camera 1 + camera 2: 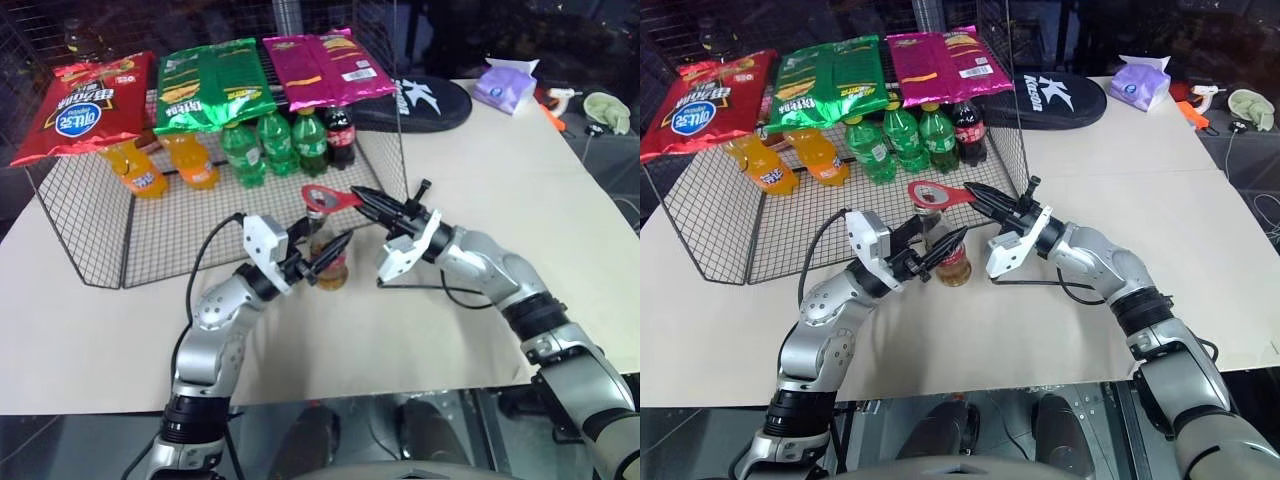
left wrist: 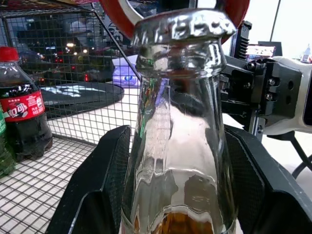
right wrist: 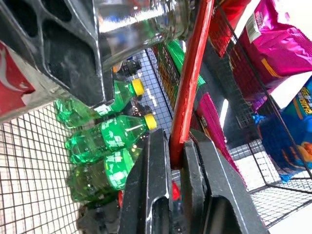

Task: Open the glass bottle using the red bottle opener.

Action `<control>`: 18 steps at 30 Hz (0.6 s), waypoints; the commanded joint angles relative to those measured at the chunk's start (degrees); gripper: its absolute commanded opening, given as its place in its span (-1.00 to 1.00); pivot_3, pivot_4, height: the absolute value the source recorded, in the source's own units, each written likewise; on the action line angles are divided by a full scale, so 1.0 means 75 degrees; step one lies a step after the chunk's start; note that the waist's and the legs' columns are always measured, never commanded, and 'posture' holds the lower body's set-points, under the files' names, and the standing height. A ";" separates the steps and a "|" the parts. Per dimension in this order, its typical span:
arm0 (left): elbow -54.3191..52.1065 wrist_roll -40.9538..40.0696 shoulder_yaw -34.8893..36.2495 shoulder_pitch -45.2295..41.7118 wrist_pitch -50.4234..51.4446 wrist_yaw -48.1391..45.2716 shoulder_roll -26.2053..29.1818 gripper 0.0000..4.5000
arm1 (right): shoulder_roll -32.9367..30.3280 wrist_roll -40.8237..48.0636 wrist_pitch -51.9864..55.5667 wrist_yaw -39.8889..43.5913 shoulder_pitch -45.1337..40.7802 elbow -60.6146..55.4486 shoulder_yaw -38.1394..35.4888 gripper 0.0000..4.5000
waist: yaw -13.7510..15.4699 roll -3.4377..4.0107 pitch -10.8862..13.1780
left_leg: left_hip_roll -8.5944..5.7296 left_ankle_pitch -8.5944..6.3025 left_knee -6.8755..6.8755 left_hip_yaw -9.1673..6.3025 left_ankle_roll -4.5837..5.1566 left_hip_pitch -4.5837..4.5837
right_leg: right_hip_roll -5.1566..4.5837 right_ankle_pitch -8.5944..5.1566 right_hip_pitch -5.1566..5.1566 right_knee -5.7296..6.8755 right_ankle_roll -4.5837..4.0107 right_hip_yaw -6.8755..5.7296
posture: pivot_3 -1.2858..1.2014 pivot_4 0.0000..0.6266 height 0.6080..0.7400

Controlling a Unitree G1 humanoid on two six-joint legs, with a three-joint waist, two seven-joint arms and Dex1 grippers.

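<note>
The job was at the prying step. The left claw (image 1: 318, 262) gripped the glass bottle (image 1: 328, 262) upright on the worktop (image 1: 560, 220), just in front of the wire basket (image 1: 90, 240). The right claw (image 1: 372, 204) was clamped on the handle of the red bottle opener (image 1: 332, 197) — its ring sat over the cap. Next, I think, it needed to hook the cap's edge and lever up.

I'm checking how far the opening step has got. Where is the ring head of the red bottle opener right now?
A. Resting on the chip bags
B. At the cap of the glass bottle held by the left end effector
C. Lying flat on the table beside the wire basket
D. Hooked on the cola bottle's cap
B: the red bottle opener, pinched in the right end effector, has its ring at the cap of the glass bottle, which the left end effector grips.
</note>
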 commanded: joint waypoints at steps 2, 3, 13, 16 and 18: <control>-0.0197 -0.0025 -0.0264 -0.0116 -0.0036 -0.0047 -0.0075 0.00 | 0.0009 0.0129 -0.0416 0.0516 0.0084 0.0000 0.0628 -1.00 | 0.0003 0.0000 0.0000 | 0.0000 0.0000 0.0000 0.0000 0.0000 0.0000 | 0.0000 0.0000 0.0000 0.0000 0.0000 0.0000 | 0.03 -0.52 1.00; -0.0186 -0.0023 -0.0260 -0.0122 -0.0041 -0.0048 -0.0075 0.00 | -0.0004 0.0319 -0.0462 0.0654 0.0146 0.0021 0.0659 -1.00 | 0.0004 0.0000 0.0000 | 0.0000 0.0000 0.0000 0.0000 0.0000 0.0000 | 0.0000 0.0000 0.0001 0.0000 0.0000 0.0000 | 0.03 -0.52 1.00; -0.0163 0.0008 -0.0279 -0.0112 -0.0066 -0.0052 -0.0118 0.00 | -0.0302 0.0819 -0.0608 0.1094 0.0439 -0.0147 0.0621 -1.00 | 0.0010 0.0000 -0.0002 | 0.0000 0.0000 0.0000 0.0000 0.0000 0.0002 | -0.0001 0.0000 0.0003 -0.0001 0.0000 -0.0001 | 0.03 -0.52 1.00; -0.0158 0.0014 -0.0281 -0.0107 -0.0070 -0.0061 -0.0140 0.00 | -0.0340 0.0867 -0.0625 0.1179 0.0460 -0.0177 0.0647 -1.00 | -0.0001 0.0002 -0.0003 | 0.0000 0.0000 0.0000 0.0002 0.0000 0.0003 | 0.0000 0.0000 0.0003 0.0001 0.0000 0.0002 | 0.03 -0.52 1.00; -0.0140 0.0021 -0.0280 -0.0109 -0.0083 -0.0073 -0.0153 0.00 | -0.0326 0.0900 -0.0641 0.1221 0.0461 -0.0123 0.0688 -1.00 | 0.0011 0.0002 -0.0003 | 0.0000 0.0000 0.0000 0.0000 0.0000 0.0003 | 0.0000 0.0000 0.0003 0.0000 0.0000 0.0000 | 0.03 -0.52 1.00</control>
